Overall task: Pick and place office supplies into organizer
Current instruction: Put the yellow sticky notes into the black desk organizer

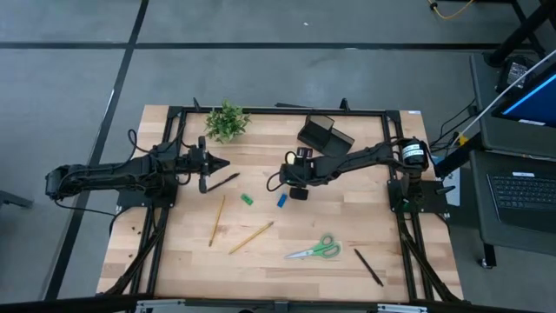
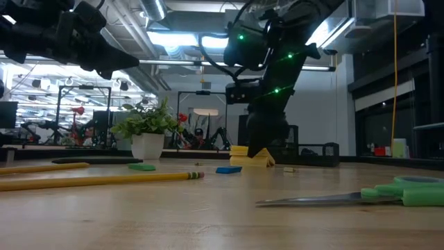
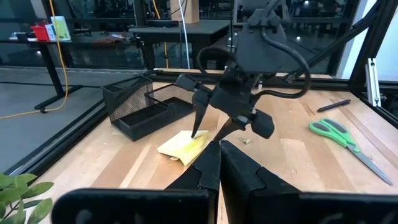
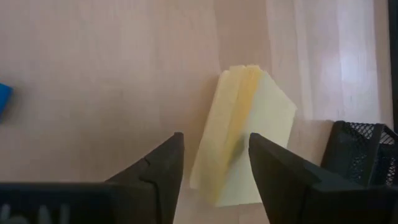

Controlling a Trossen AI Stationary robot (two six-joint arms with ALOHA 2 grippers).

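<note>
We start with the biggest thing, the wooden table (image 1: 287,261); on it sits the black organizer (image 1: 323,133), just past the right claw (image 4: 214,168), and it has a mesh wall that we think is stiff but light.

The right claw hangs low over the table with its two fingers partly open, pinching nothing; the yellow sticky-note pad (image 4: 245,134) lies right under it, between the fingertips, next to the organizer. We think the pad is light and soft; its sheets look fanned and bent, so they could slip apart or fold; we would grab it across its thick glued edge, both sides at once.

The green-handled scissors (image 1: 315,249) lie well off from the right claw, toward the table's near edge; they look hard and a bit heavy; we would take them by the blades' middle. The blue eraser (image 1: 282,200) sits just beside the right claw; it looks small and rubbery, easy to squeeze.

The left claw (image 1: 211,163) waits far off near the plant (image 1: 227,121), fingers pressed together, holding nothing we can see.

We can read no words or labels on anything.
</note>
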